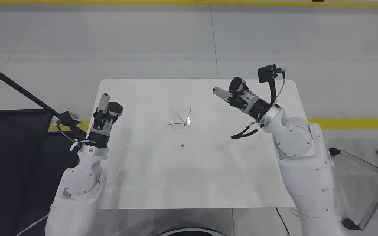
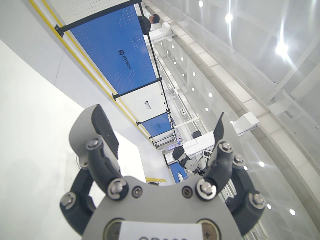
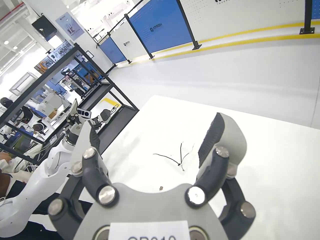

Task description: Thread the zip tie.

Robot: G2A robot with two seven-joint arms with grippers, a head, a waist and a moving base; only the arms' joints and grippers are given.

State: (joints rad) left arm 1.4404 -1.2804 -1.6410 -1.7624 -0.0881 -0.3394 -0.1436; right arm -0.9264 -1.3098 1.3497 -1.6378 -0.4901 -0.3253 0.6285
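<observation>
A pale floor (image 1: pixel 118 35) with a yellow line (image 1: pixel 348 123) is surrounding a white table (image 1: pixel 147 177). The left gripper (image 1: pixel 104 100) and right gripper (image 1: pixel 220 92) are hovering at opposite sides, fingers apart, empty. Thin black zip ties (image 1: pixel 184 118) are lying crossed mid-table, near a dark speck (image 1: pixel 182 144).

thin black zip ties (image 1: pixel 182 121) lie crossed mid-table, loose and unthreaded, touching each other.
</observation>
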